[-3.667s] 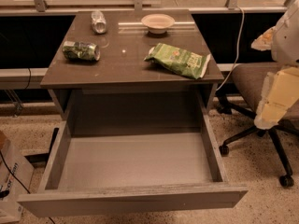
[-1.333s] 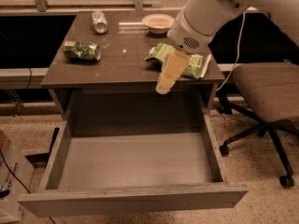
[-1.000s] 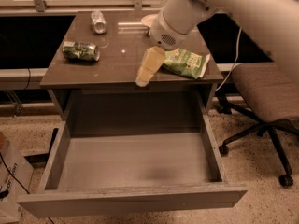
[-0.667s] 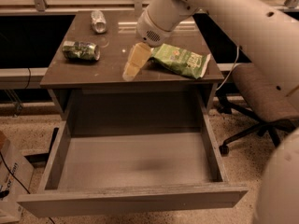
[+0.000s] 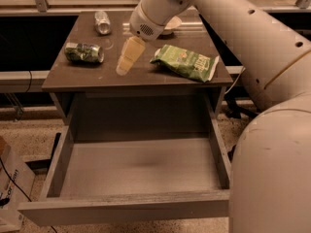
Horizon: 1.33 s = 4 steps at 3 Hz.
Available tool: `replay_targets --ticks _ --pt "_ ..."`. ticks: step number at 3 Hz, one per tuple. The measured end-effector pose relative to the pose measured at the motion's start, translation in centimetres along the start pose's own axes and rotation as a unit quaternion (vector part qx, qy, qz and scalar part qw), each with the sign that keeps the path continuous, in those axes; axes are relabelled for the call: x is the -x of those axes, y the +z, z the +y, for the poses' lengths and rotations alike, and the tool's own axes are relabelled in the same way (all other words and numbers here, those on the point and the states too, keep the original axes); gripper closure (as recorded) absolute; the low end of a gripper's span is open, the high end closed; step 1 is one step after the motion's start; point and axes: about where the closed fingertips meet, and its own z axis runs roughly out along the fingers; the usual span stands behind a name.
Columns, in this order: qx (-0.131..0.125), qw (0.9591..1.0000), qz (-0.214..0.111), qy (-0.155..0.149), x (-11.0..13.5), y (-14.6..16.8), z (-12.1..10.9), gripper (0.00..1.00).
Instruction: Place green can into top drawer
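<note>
The green can (image 5: 84, 53) lies on its side at the left of the brown desk top (image 5: 146, 74), dark green with white markings and a silver end. My gripper (image 5: 124, 68) hangs above the middle of the desk top, to the right of the can and apart from it. It holds nothing. The top drawer (image 5: 131, 210) is pulled wide open below the desk, grey and with nothing in it.
A plain silver can (image 5: 102, 22) lies at the back left of the desk. A light green chip bag (image 5: 187, 61) lies on the right and a white bowl (image 5: 171, 24) at the back, partly behind my arm. My arm (image 5: 252, 47) fills the right side.
My arm has swung in from the right and leftwards over the desk, bringing the gripper from the right of the chip bag to the middle, closer to the green can.
</note>
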Motion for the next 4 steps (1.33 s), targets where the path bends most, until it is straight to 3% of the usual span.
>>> replay_targets --ticks 1,2,3,4 --pt "-0.004 0.9993 -0.016 0.034 0.1 2.0 -0.2 0.0" --pt "-0.016 0.9963 -0.05 0.068 1.2 4.7 -1.9 0.0" --pt "-0.027 0.9936 -0.081 0.074 3.1 6.6 -3.9 0.0" --pt "-0.024 0.9871 -0.137 0.08 5.5 9.8 -6.4 0.0"
